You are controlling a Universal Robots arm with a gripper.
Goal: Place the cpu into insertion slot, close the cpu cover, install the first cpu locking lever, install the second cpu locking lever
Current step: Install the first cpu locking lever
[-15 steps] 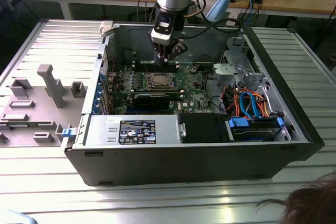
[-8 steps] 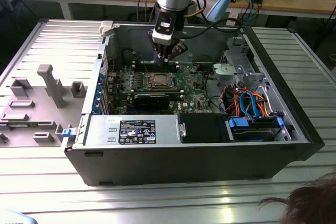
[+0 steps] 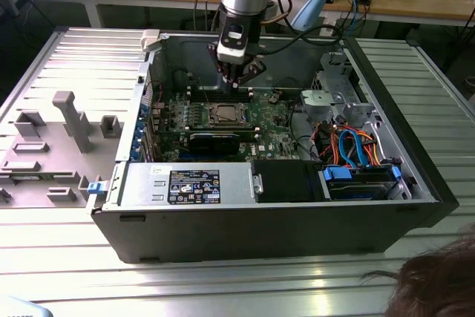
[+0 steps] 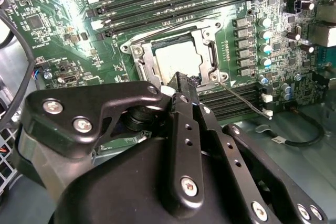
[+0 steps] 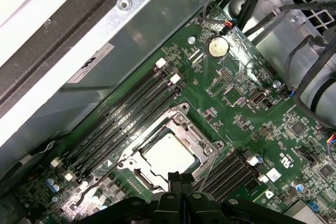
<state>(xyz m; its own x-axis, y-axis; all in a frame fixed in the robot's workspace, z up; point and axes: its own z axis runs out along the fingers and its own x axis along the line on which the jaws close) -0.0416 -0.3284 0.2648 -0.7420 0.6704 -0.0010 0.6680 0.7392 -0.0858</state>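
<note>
Hovering with fingers pinched together and empty, black end effector hung just above thin silvery square cpu seated in metal-rimmed insertion slot; judged light, stiff, fragile, best gripped by edges.

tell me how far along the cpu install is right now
Done: the cpu sits in the insertion slot, and the cpu cover frames it and looks lowered. In hand: the gripper holds nothing and hangs over the socket's edge, fingers together. Left: a thin wire lever angles away from the socket, seemingly unlatched; I cannot tell the other lever's state.
</note>
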